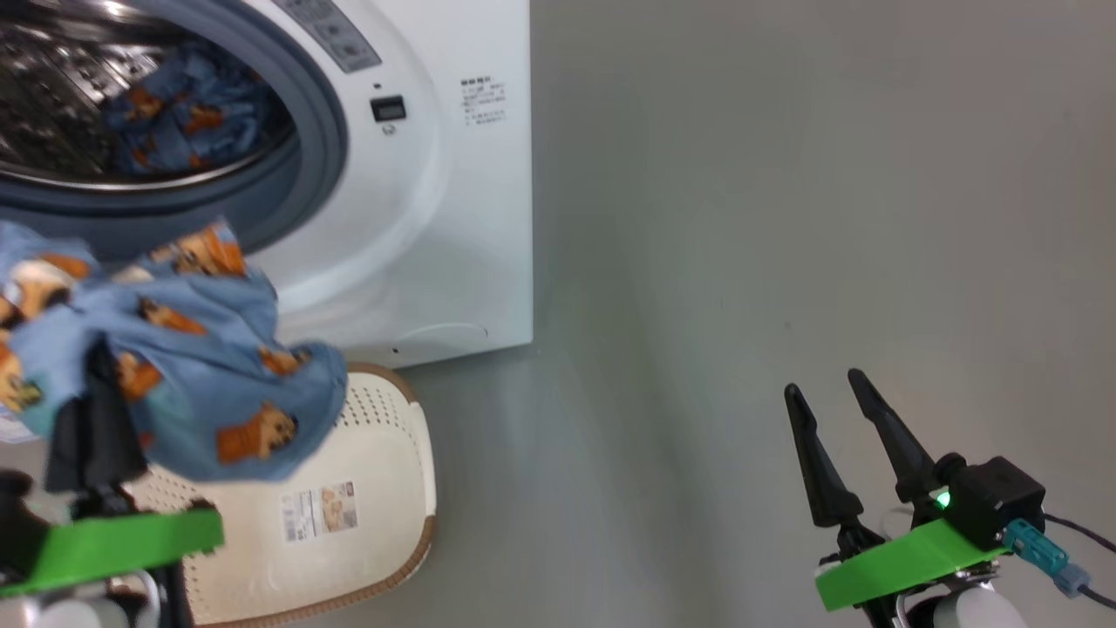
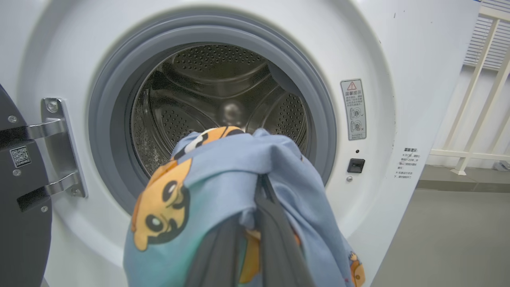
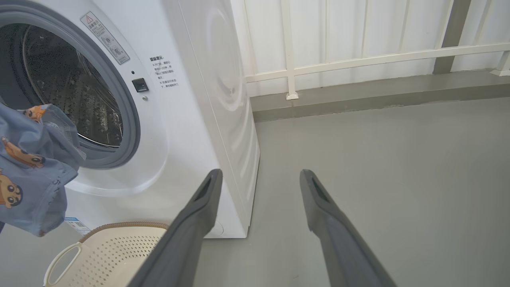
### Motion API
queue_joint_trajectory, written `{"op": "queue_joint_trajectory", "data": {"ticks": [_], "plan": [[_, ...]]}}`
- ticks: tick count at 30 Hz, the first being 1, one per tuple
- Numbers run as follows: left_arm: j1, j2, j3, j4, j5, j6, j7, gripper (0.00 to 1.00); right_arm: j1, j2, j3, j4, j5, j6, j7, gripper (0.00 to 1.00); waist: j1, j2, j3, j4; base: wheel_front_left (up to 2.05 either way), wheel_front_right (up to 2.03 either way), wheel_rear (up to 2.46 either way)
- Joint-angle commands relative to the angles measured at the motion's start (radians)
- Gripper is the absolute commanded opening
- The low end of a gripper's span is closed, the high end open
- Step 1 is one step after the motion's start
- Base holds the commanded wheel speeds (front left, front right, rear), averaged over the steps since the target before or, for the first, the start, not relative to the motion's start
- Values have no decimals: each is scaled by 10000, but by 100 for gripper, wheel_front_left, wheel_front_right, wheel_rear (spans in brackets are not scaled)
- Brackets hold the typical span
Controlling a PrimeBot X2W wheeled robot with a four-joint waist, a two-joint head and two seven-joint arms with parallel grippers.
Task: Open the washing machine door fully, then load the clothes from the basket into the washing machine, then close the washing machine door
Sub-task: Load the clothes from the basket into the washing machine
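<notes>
Our left gripper point(image 2: 259, 199) is clamped on one of the clothes point(image 1: 192, 349), its dark fingers pressed together deep in the light blue fabric. The cloth is printed with orange-brown cartoon animals and drapes over both fingers. In the head view this bundle hangs at eight o'clock, above the basket point(image 1: 384, 453) and below the grey gasket point(image 2: 103, 119). Through the left wrist camera we see it at six o'clock, in front of the lower part of the washing machine point(image 1: 453, 218) opening, with the perforated steel drum point(image 2: 223, 99) behind it at twelve.

More blue garments point(image 1: 187, 118) lie inside the drum, at eleven o'clock in the head view.

We see the washing machine door point(image 2: 20, 223) swung open at nine o'clock in the left wrist view, a black panel hung on a metal hinge point(image 2: 55, 147).

The basket sits on the grey floor point(image 1: 785, 218) just in front of the machine, at seven o'clock in the head view, and a paper label point(image 1: 318, 510) shows on its bottom.

Our right gripper point(image 1: 824, 381) holds nothing. Its two long fingers are spread wide at four o'clock in the head view, over bare floor and well apart from the machine and the basket. A white railing point(image 3: 358, 56) runs across at one o'clock in the right wrist view.
</notes>
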Motion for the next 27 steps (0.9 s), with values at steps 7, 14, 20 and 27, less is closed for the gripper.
{"op": "queue_joint_trajectory", "data": {"ticks": [7, 14, 20, 27], "plan": [[-1960, 336, 974, 257, 368, -370, -120, 0, -782, 19, 480, -408, 135, 62, -74, 100, 0, 0, 1403, -361, 0, 0, 0], [-3842, 750, 1222, 1079, 633, -585, -120, 0, -1247, -15, 652, -457, 169, 62, -74, 100, 0, 0, 2270, -405, 0, 0, 0], [-5468, 1295, 1480, 2243, 724, -663, -120, 0, -1561, -40, 712, -535, 214, 62, -74, 100, 0, 0, 2920, -517, 0, 0, 0], [-7192, 2023, 1801, 3290, 881, -669, -120, 0, -1708, -62, 740, -558, 321, 62, -74, 100, 0, 0, 3617, -648, 0, 0, 0]]}}
